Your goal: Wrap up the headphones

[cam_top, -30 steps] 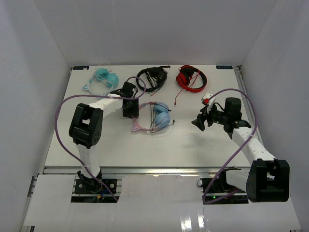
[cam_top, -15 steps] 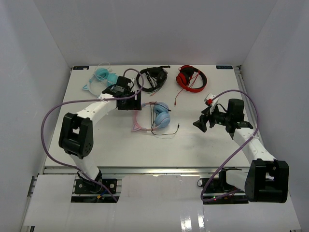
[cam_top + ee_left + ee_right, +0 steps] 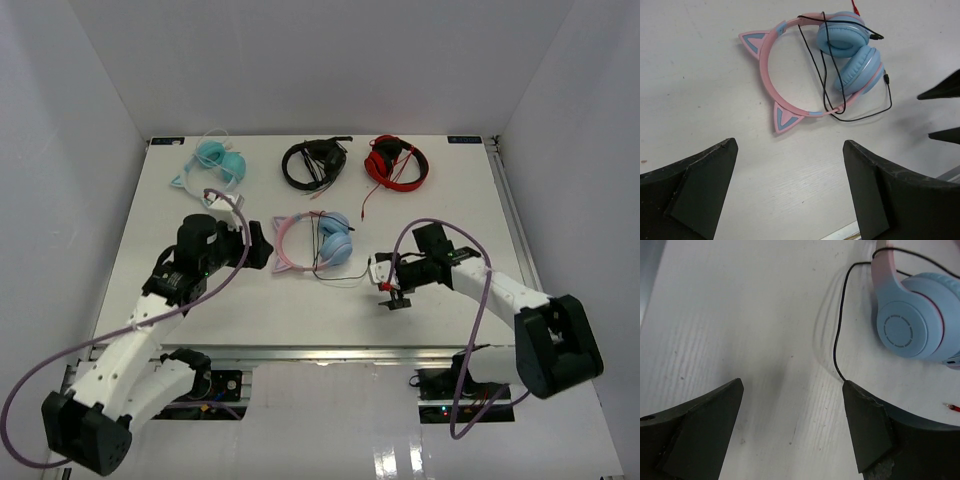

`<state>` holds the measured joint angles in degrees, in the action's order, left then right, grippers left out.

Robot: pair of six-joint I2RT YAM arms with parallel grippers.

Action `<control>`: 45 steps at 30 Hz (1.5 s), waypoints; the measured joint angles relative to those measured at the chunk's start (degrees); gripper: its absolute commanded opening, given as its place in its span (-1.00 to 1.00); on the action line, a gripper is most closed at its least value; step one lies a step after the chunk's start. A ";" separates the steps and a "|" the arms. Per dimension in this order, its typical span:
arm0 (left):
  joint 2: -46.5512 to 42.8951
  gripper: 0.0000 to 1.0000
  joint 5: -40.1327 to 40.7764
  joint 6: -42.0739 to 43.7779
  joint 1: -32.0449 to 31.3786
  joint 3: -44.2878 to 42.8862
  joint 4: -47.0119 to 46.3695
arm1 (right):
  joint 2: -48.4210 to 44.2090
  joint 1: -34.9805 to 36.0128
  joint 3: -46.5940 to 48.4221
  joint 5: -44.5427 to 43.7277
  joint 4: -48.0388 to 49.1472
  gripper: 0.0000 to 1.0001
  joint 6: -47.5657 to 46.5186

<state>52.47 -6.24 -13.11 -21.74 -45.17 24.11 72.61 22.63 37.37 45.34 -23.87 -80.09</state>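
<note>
We find the headphones (image 3: 315, 243) lying flat near the middle of the table (image 3: 450, 220), pink band toward our left gripper (image 3: 255, 250) and blue earcups toward our right gripper (image 3: 388, 285). The cable (image 3: 345, 280) lies in loose loops over the cups and trails off to the right, likely why the right gripper sits low there. Both sets of jaws are spread wide and hold nothing. The cable's tail meets one right finger (image 3: 865, 425), but we cannot tell whether they touch. Bare tabletop surrounds the headset, and the teal (image 3: 215, 160), black (image 3: 315, 163) and red headphones (image 3: 393, 160) lie well apart along the far edge.
</note>
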 measured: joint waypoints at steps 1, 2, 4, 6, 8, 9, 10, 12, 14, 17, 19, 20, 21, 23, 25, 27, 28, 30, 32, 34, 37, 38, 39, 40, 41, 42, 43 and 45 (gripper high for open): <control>-3.70 0.96 0.01 0.05 -0.01 2.16 -0.34 | 2.23 0.57 0.98 -1.34 0.69 0.60 -0.18; -7.31 0.96 0.02 0.11 -0.02 4.18 -0.71 | 4.42 1.16 1.98 -2.67 1.34 0.55 -0.36; -13.17 0.96 0.16 0.24 -0.02 7.16 -1.84 | 8.13 2.27 4.22 -4.88 2.15 0.46 -0.62; -17.90 0.96 0.35 0.39 -0.02 9.33 -2.39 | 11.28 3.49 6.06 -6.69 3.21 0.41 -0.56; -20.54 0.96 0.69 0.45 -0.02 9.94 -2.55 | 13.94 4.82 7.25 -8.51 4.64 0.33 0.09; -21.23 0.96 0.92 0.45 -0.02 9.95 -2.80 | 15.07 5.49 7.64 -9.26 5.27 0.26 0.42; -21.58 0.96 1.07 0.45 -0.02 9.95 -3.17 | 16.09 6.01 8.06 -9.87 5.64 0.18 0.69; -21.96 0.96 1.35 0.43 -0.02 9.97 -3.59 | 18.26 6.98 9.14 -11.19 6.05 -0.01 1.71; -22.10 0.96 1.56 0.42 -0.02 9.98 -3.61 | 20.02 7.56 10.47 -11.74 6.28 -0.22 2.31; -22.42 0.96 2.00 0.40 -0.02 10.01 -3.62 | 21.59 7.87 11.90 -12.95 6.93 -0.74 3.17; -22.68 0.96 2.21 0.40 -0.02 10.02 -3.62 | 22.15 7.87 12.19 -13.63 7.31 -0.84 3.66; -22.77 0.96 2.29 0.40 -0.02 10.02 -3.62 | 22.25 7.87 12.27 -14.03 7.42 -0.85 3.91; -22.83 0.96 2.34 0.40 -0.02 10.02 -3.62 | 22.21 7.87 12.32 -14.48 7.46 -0.85 4.13; -22.94 0.96 2.38 0.40 -0.02 10.02 -3.62 | 21.49 8.06 12.26 -15.85 7.41 -0.85 4.30; -23.05 0.96 2.40 0.40 -0.02 10.02 -3.62 | 19.54 8.35 12.17 -17.26 7.40 -0.85 4.30; -23.18 0.96 2.40 0.39 -0.02 10.02 -3.62 | 16.52 9.17 11.86 -19.91 7.43 -0.85 4.06; -23.24 0.96 2.40 0.38 -0.02 10.02 -3.62 | 14.71 9.80 11.68 -21.68 7.49 -0.85 3.82; -23.38 0.96 2.40 0.36 -0.02 10.04 -3.64 | 10.53 12.09 11.71 -26.85 8.09 -0.85 2.72; -23.41 0.96 2.38 0.36 -0.02 10.06 -3.64 | 8.36 14.94 12.22 -31.73 9.96 -0.85 1.50; -23.39 0.96 2.38 0.36 -0.02 10.09 -3.64 | 8.72 17.81 12.77 -36.72 13.65 -0.85 -0.05; -23.39 0.96 2.38 0.36 -0.02 10.10 -3.64 | 13.02 21.86 13.01 -44.76 21.47 -0.85 -3.02; -23.38 0.96 2.37 0.36 -0.02 10.10 -3.64 | 15.16 23.02 13.09 -47.21 24.09 -0.85 -4.11; -23.36 0.96 2.36 0.36 -0.02 10.10 -3.64 | 17.40 24.13 13.21 -49.57 26.64 -0.85 -5.28; -23.30 0.96 2.36 0.36 -0.02 10.10 -3.64 | 19.58 25.20 13.60 -52.23 29.30 -0.85 -6.65; -23.24 0.96 2.36 0.37 -0.02 10.10 -3.64 | 21.50 26.06 14.29 -54.33 31.50 -0.85 -7.73; -23.17 0.96 2.35 0.38 -0.02 10.10 -3.64 | 23.24 26.76 15.25 -55.92 33.32 -0.85 -8.56; -23.09 0.96 2.34 0.38 -0.02 10.10 -3.64 | 24.93 27.42 16.44 -57.06 34.97 -0.85 -9.25; -22.89 0.96 2.36 0.37 -0.02 10.10 -3.64 | 28.51 28.66 19.12 -58.05 37.55 -0.85 -10.45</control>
<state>29.57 -3.88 -12.75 -21.76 -35.07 20.47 101.12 51.29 56.49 -12.71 13.68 -90.55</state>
